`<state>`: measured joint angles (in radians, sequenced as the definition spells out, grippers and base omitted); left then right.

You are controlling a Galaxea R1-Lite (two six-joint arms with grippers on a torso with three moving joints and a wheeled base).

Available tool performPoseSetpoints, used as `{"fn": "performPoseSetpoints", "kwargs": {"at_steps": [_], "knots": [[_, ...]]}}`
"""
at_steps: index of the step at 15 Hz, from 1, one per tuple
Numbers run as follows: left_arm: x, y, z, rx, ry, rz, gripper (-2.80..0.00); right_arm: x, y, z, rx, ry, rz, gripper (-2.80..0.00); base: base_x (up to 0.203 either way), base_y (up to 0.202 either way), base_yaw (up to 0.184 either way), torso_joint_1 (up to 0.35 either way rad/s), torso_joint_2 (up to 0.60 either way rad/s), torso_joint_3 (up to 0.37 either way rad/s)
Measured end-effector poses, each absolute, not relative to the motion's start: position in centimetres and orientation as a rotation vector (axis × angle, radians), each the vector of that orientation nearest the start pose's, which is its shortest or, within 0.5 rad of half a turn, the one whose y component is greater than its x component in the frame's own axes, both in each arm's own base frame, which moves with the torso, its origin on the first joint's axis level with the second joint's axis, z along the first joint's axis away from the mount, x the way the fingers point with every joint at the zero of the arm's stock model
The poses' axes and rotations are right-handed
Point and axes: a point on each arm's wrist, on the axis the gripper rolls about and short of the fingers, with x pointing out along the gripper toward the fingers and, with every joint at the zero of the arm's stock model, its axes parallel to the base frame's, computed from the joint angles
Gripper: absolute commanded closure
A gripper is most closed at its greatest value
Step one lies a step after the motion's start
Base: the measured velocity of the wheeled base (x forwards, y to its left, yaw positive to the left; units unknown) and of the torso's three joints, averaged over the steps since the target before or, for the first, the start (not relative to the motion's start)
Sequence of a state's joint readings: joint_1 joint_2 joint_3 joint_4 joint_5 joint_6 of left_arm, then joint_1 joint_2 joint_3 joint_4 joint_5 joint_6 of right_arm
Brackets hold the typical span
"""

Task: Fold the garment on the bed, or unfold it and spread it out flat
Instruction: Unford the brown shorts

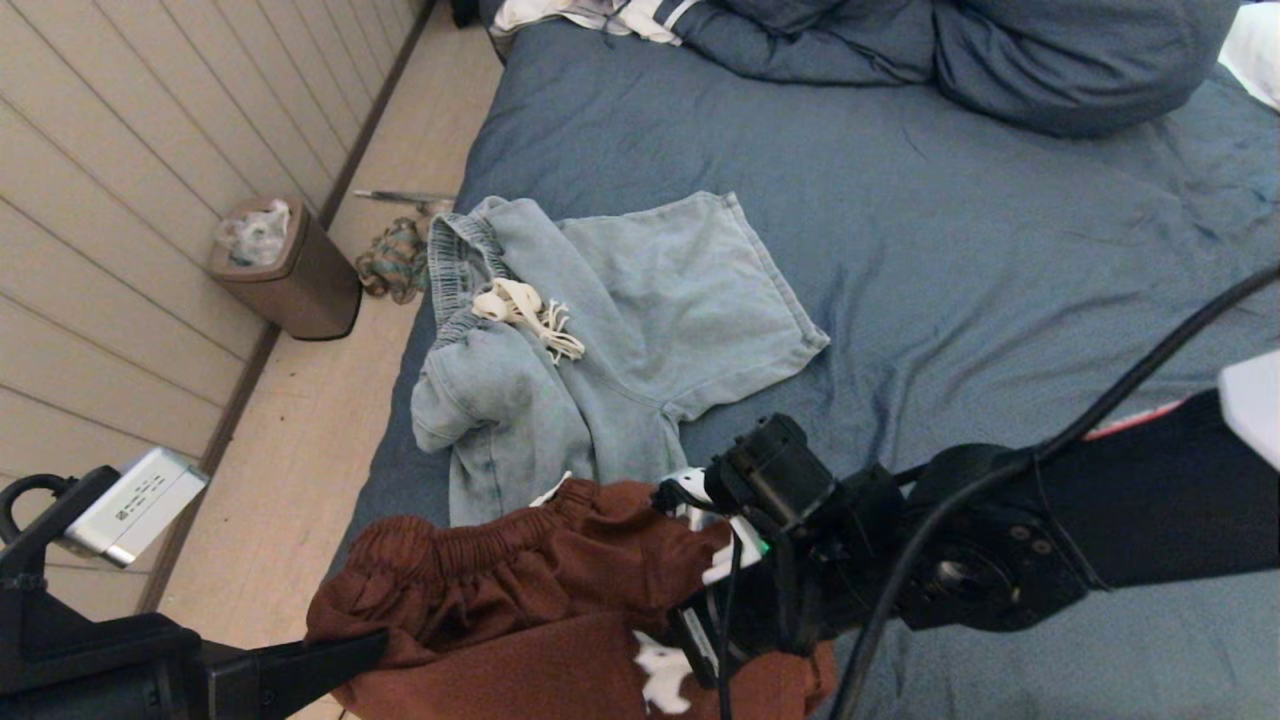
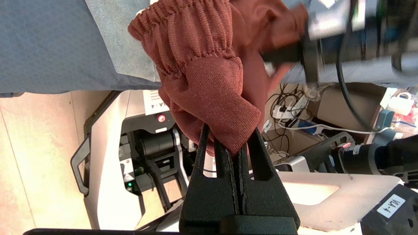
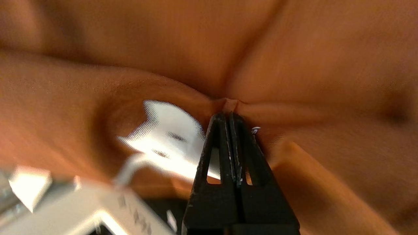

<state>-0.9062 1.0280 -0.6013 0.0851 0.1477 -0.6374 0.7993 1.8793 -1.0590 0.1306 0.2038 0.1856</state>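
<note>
Right now both arms hold one rust-brown knitted garment with a gathered elastic waistband (image 1: 520, 590) at the near left corner of the large bed with the wrinkled slate-blue cover (image 1: 960, 260). The left gripper (image 2: 233, 148) has its black fingers pressed together on a thick fold of the brown cloth just below the waistband, and the cloth bulges out above the fingertips. The right gripper (image 3: 228, 117) is likewise clamped tight on a pinch of the same fabric, which puckers into creases running away from the tips; a white printed patch (image 3: 166, 137) on the cloth sits just beside it. In the head view the right arm reaches in from the right edge across the bed cover, its wrist over the brown garment, while the left arm enters at the lower left corner, beyond the bed's left edge.

Farther up the bed, along its left edge, lies a pair of pale blue-grey cotton shorts with a cream drawstring (image 1: 610, 330), crumpled on the waistband side and flatter toward the middle of the bed (its nearest hem is overlapped by the brown garment). A bunched blue duvet (image 1: 960, 50) lies across the far end. On the pale wooden floor beside the bed stands a small brown waste bin (image 1: 290, 270) against the panelled wall.
</note>
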Motion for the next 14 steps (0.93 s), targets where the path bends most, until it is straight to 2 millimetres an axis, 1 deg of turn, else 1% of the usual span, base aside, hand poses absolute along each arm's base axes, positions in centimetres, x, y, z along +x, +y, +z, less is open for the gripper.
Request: {"fn": "performPoseSetpoints", "kwargs": {"at_steps": [3, 5, 7, 8, 10, 12, 14], "knots": [[8.0, -9.7, 20.3, -0.333, 0.662, -0.564, 0.00, 19.0, 21.8, 11.3, -0.219, 1.088, 0.870, 0.00, 0.000, 0.000, 0.000, 0.000, 0.00, 0.000], [8.1, -9.8, 20.4, -0.334, 0.660, -0.565, 0.00, 17.5, 20.8, 11.5, -0.238, 1.087, 0.889, 0.00, 0.000, 0.000, 0.000, 0.000, 0.00, 0.000], [8.3, -10.0, 20.4, -0.335, 0.658, -0.567, 0.00, 17.1, 20.2, 12.4, -0.235, 1.051, 0.902, 0.00, 0.000, 0.000, 0.000, 0.000, 0.00, 0.000], [8.3, -10.1, 20.4, -0.336, 0.657, -0.567, 0.00, 17.3, 20.0, 13.1, -0.222, 1.022, 0.898, 0.00, 0.000, 0.000, 0.000, 0.000, 0.00, 0.000], [8.4, -10.1, 20.5, -0.337, 0.656, -0.568, 0.00, 18.8, 19.0, 14.6, -0.173, 0.967, 0.849, 0.00, 0.000, 0.000, 0.000, 0.000, 0.00, 0.000], [8.5, -10.2, 20.7, -0.341, 0.648, -0.569, 0.00, 20.6, 17.4, 15.7, -0.124, 0.926, 0.777, 0.00, 0.000, 0.000, 0.000, 0.000, 0.00, 0.000], [8.8, -10.5, 21.2, -0.346, 0.639, -0.564, 0.00, 22.2, 15.3, 15.9, -0.091, 0.911, 0.695, 0.00, 0.000, 0.000, 0.000, 0.000, 0.00, 0.000]]}}
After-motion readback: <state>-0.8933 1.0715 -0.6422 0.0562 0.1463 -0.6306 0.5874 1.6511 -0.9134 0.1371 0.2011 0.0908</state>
